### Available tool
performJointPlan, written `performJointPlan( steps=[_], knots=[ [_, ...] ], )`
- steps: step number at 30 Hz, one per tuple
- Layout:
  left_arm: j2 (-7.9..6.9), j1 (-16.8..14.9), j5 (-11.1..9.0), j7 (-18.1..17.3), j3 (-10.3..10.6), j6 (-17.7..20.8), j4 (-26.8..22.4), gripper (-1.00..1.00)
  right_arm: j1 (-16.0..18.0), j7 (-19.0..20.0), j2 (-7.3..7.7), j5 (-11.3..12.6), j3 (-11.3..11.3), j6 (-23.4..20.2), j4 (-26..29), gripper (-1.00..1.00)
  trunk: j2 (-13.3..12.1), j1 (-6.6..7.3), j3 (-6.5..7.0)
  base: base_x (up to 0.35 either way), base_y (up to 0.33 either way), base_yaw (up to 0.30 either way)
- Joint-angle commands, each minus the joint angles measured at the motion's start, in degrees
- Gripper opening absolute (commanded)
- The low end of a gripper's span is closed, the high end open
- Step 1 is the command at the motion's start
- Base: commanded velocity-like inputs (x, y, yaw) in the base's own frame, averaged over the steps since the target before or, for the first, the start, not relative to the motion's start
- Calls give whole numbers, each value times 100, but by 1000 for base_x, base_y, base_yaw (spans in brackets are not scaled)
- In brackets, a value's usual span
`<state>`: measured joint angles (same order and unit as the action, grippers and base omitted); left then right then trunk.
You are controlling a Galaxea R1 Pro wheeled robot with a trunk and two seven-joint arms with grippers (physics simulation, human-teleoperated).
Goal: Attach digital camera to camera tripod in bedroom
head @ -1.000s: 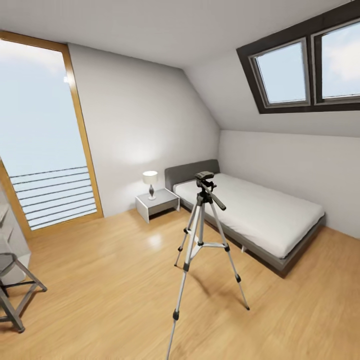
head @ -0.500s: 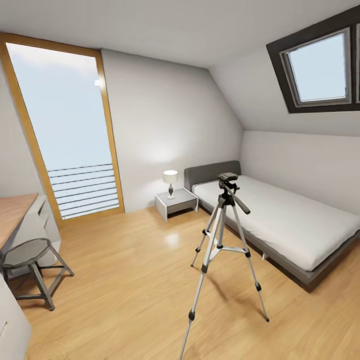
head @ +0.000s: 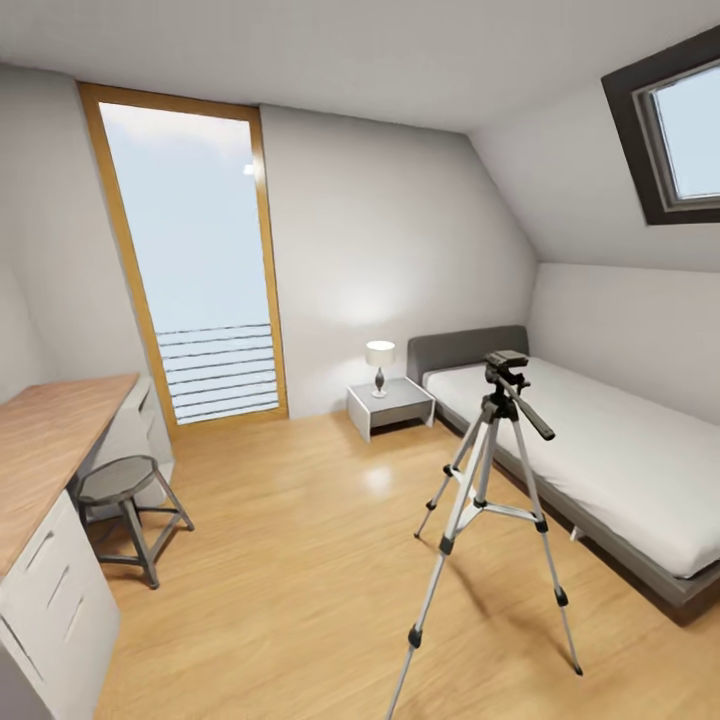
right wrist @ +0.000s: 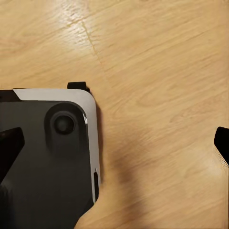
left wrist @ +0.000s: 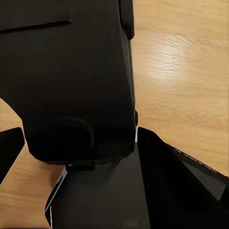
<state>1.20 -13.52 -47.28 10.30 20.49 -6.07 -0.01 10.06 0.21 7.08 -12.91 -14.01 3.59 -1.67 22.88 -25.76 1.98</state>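
Note:
The camera tripod stands on the light wood floor right of centre in the head view, close to the bed. Its silver legs are spread, and its black head with the pan handle carries nothing. The digital camera is in my left gripper. In the left wrist view my left gripper is closed on it over the robot's black body and the floor. In the right wrist view my right gripper is open, with only bare floor and the base's corner between its fingertips.
A grey-framed white bed lies along the right wall, with a nightstand and lamp at its head. A wooden desk and round stool stand at the left. A tall glass door is at the back.
The head view has swung to the left, so the room's contents sit further right in the picture. The desk and stool have come more fully into view. The tripod itself has not moved.

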Motion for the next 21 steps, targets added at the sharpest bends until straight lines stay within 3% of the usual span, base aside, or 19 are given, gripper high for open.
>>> performJointPlan(
  steps=[1,21],
  knots=[
    [3,-2,-23,23,51,-8,1,-100,5,3,4,-54,-49,35,-18,100,4,-2,-2,0,0,281],
    [3,-2,-21,33,51,-8,1,-100,5,-2,12,-54,-53,37,-26,100,4,-2,-2,0,0,281]
  ],
)
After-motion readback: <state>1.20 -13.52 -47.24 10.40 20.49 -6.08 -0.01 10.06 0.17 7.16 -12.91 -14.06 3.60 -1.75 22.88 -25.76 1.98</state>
